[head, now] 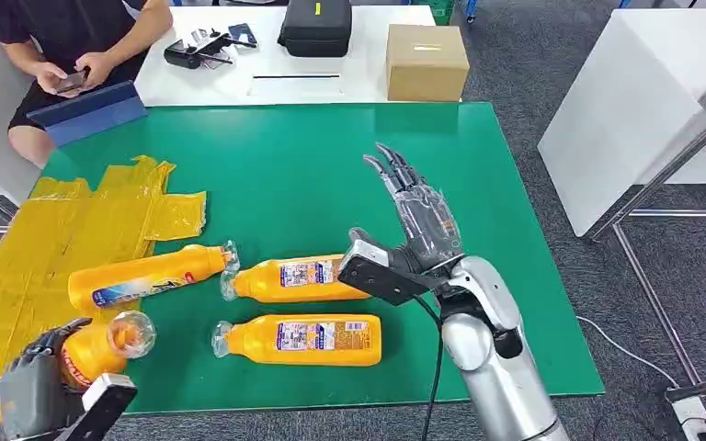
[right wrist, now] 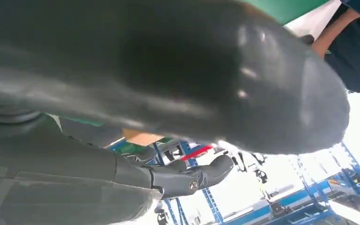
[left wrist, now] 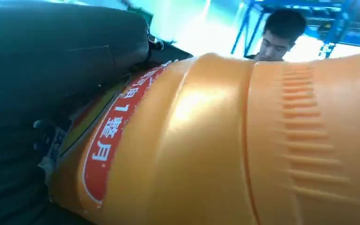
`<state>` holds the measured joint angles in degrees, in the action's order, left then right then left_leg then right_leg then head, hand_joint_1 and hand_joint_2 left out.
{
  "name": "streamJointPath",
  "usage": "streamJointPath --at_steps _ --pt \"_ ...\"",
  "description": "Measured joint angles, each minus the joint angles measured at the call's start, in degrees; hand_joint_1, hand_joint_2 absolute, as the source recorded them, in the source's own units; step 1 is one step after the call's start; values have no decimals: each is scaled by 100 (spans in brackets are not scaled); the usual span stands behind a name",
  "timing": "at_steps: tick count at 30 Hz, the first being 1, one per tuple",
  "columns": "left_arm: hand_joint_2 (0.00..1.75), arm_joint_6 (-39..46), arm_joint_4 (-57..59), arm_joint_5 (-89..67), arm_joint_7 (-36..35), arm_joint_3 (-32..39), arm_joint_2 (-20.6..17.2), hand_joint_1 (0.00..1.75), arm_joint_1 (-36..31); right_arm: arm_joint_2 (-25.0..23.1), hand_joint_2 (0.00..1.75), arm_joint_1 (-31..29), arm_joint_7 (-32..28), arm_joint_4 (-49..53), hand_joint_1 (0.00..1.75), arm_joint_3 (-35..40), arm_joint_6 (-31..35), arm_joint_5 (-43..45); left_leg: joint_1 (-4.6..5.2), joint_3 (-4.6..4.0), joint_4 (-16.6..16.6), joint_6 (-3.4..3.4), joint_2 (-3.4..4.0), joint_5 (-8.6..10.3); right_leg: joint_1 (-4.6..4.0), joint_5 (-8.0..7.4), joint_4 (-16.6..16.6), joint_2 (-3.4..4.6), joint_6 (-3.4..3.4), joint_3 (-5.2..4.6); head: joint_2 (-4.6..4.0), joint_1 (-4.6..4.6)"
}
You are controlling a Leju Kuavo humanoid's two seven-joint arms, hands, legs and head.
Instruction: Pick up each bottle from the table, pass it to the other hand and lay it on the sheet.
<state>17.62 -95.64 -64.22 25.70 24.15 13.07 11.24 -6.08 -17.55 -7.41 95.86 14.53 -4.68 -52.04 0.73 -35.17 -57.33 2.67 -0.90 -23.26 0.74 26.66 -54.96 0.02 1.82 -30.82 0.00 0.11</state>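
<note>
At lower left, left robot hand (head: 32,390) is gripping an orange bottle (head: 101,347) over the yellow sheet (head: 46,239). Right robot hand (head: 418,216) is hovering with fingers spread wide, just beyond two bottles (head: 299,278) lying on the green bench (head: 331,165).

Head view: high on the robot, facing forward and down over the green desk (head: 285,165), both arms entering from below.
Left wrist view: pressed close against an orange bottle (left wrist: 225,140), turned on its side.
Right wrist view: close behind the right hand (right wrist: 168,79), tilted upward.
Shared: the seated person (head: 74,37) appears in all three.
</note>
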Motion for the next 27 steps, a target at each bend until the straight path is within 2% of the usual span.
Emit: streamJointPath --at_steps 4,9,10,11,12,14,15,27 --pt "175 563 467 -408 -55 -310 -175 175 -1 35 0 0 -39 -24 0 0 2 205 0 1 0 0 0 0 0 0 0 0 0 1 0 -2" --pt "175 839 859 -533 -74 -586 -319 175 -21 118 0 0 -68 -96 0 2 13 372 0 2 0 0 -2 1 0 0 0 -1 0 4 0 0" --pt "175 867 905 -537 -79 -632 -337 10 -28 131 0 0 -72 -112 0 7 18 393 0 2 0 0 -3 1 0 0 0 -1 0 5 0 0" --pt "175 893 950 -541 -83 -669 -363 10 -31 146 0 0 -74 -122 0 18 28 417 0 2 0 0 -3 1 0 0 0 -1 0 6 0 -2" --pt "175 919 985 -541 -87 -697 -386 0 -32 164 0 0 -76 -138 0 22 35 443 0 2 0 0 -3 0 0 0 0 -1 0 5 0 -2" --pt "175 970 1049 -520 -107 -767 -413 0 -32 199 0 -1 -79 -164 0 33 50 501 1 2 0 0 -3 0 0 0 0 -1 0 6 0 -2" --pt "0 985 1073 -511 -116 -784 -422 0 -30 214 0 -1 -81 -179 0 42 53 520 0 2 0 0 -3 0 0 0 0 -1 0 6 0 0" --pt "0 996 1248 -189 -160 -856 -538 0 103 446 0 34 -162 -359 0 214 197 789 0 2 0 0 -2 0 0 0 0 -1 0 6 0 0"
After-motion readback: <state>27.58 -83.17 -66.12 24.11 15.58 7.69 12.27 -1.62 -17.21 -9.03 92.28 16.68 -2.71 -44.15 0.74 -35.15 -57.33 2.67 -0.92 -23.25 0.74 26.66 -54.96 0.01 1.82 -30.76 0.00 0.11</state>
